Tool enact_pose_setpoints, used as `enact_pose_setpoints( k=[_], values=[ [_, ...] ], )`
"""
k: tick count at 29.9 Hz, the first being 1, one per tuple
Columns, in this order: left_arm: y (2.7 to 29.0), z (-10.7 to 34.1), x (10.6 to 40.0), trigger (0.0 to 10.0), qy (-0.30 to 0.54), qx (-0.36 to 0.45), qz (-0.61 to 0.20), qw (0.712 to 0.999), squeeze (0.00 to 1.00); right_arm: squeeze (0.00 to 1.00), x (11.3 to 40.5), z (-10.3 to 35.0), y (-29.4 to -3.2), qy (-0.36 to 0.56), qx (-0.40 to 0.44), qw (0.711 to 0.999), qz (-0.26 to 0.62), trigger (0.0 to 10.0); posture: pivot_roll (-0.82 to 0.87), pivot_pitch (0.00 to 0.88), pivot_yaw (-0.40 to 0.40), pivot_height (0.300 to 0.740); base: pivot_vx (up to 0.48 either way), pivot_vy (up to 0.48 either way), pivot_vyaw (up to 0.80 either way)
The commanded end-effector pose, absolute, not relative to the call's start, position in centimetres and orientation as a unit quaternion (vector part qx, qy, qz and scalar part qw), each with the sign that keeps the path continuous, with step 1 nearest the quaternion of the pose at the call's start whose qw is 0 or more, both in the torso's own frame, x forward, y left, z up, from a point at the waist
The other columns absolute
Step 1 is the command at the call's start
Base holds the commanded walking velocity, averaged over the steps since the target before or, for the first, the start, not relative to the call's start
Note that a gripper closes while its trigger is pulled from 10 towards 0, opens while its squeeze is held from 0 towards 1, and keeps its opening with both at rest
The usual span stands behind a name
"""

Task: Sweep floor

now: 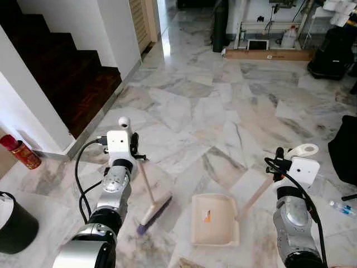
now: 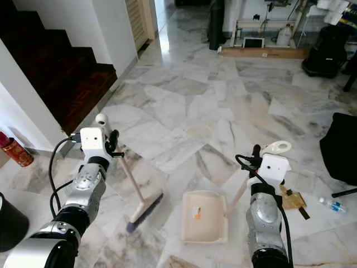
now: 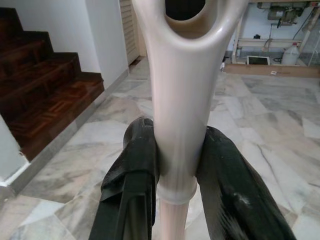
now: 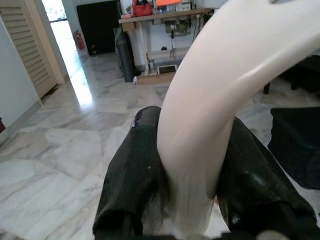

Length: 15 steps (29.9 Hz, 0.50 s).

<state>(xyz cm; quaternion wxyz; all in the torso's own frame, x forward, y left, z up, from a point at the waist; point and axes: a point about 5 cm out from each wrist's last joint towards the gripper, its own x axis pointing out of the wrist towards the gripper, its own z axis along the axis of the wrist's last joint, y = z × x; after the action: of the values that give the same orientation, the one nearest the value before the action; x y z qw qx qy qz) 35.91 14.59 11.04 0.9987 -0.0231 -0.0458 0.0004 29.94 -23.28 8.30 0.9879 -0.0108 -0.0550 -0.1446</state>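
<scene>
Floor [image 1: 223, 106] carries broom [image 1: 152, 207] and dustpan [image 1: 213, 220] side by side (marble tiles); left gripper [image 3: 177, 172] pinches broom's handle, right gripper [image 4: 192, 190] pinches dustpan's.

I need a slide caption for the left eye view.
Left gripper holds broom, right gripper holds dustpan.

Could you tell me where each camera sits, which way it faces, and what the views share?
Head, both eyes: look down on both arms, broom and dustpan on marble floor.
Left wrist: along left gripper clamping the broom handle, facing the stairs.
Right wrist: along right gripper clamping the dustpan handle.
Shared: floor, far workbench.
</scene>
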Motion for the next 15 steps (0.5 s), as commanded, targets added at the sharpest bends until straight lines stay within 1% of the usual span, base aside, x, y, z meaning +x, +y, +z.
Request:
enact_pose_setpoints(
  k=[1, 6, 12, 15],
  values=[
    [15.0, 13.36, 36.66, 10.0, -0.094, -0.023, 0.015, 0.995, 0.0, 0.0, 30.62, 10.1, -23.02, -0.09, -0.012, 0.987, -0.135, 10.0, -0.12, 0.0, 0.073, 0.74, 0.345, 0.0, 0.0],
    [15.15, 13.7, 36.68, 10.0, -0.103, -0.029, 0.031, 0.994, 0.0, 0.0, 30.67, 10.24, -23.28, -0.088, -0.017, 0.987, -0.132, 10.0, -0.11, 0.003, 0.053, 0.74, 0.356, 0.0, 0.0],
    [15.56, 13.64, 36.54, 10.0, -0.104, -0.035, 0.042, 0.993, 0.0, 0.0, 30.87, 10.32, -23.05, -0.086, -0.015, 0.988, -0.13, 10.0, -0.11, 0.013, 0.05, 0.74, 0.367, 0.0, 0.0],
    [15.52, 13.72, 36.56, 10.0, -0.105, -0.033, 0.043, 0.993, 0.0, 0.0, 31.09, 10.37, -22.75, -0.083, -0.01, 0.988, -0.127, 10.0, -0.11, 0.028, 0.053, 0.74, 0.48, 0.0, 0.0]
  ],
)
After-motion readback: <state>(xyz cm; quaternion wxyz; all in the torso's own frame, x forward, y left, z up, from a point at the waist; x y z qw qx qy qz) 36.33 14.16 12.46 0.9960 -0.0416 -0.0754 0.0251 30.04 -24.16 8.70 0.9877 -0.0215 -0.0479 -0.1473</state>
